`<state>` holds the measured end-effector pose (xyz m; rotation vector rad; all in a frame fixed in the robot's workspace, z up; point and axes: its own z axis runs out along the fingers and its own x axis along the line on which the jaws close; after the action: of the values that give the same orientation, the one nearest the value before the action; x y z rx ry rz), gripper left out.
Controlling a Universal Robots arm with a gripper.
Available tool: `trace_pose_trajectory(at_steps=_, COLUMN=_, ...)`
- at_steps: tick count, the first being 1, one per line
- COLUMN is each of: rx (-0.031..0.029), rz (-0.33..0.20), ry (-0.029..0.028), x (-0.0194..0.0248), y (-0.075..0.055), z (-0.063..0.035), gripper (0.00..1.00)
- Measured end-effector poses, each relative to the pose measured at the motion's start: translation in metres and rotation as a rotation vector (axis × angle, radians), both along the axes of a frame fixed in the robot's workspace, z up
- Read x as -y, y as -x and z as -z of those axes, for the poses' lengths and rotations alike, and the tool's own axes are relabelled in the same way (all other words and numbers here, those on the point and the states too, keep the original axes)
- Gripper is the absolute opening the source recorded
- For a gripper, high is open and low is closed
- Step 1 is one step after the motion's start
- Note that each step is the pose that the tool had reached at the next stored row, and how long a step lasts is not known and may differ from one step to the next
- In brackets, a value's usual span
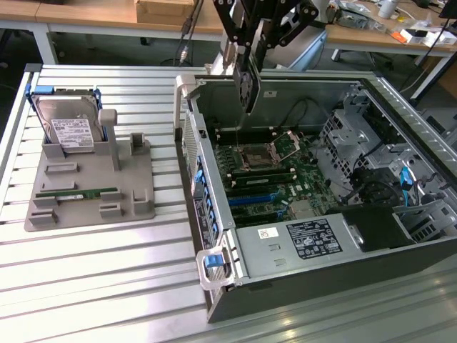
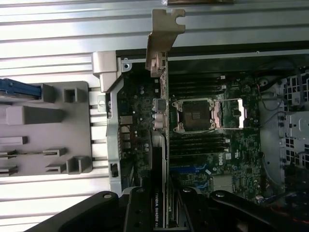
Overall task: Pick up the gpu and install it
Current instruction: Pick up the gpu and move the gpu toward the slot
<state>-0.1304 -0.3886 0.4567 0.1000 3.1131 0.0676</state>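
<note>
Looking first at the exterior view, the end effector [image 1: 246, 68] is above the open computer case [image 1: 214, 214], and its fingers are pinching the gpu [image 1: 248, 93] by its two broad faces. The card is off the counter [image 1: 93, 286] and touches nothing in the case. It hangs directly under the end effector, with its long axis lying level toward the far case wall. The blue slots [image 1: 260, 200] lie lower than the card and nearer to the bottom of this view, so the card is judged not yet over them. On the exterior view's left, the gray holder [image 1: 93, 186] carries the hard drive [image 1: 71, 128] and the memory stick [image 1: 75, 193], well apart from the card.

In the wrist view, the end effector [image 2: 161, 205] grips the gpu [image 2: 160, 121], which appears edge-on as a thin dark line. Its long axis runs up the picture, with the silver bracket [image 2: 161, 34] at the far end, near the case wall. The card's edge passes just beside the processor socket [image 2: 195, 116], and the board is below it, apart.
</note>
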Motion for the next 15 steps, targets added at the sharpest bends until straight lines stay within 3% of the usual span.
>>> trace_pose_trajectory(at_steps=15, rx=0.0, rz=0.0, ry=0.0008, x=0.0, y=-0.036, z=0.0, gripper=0.26)
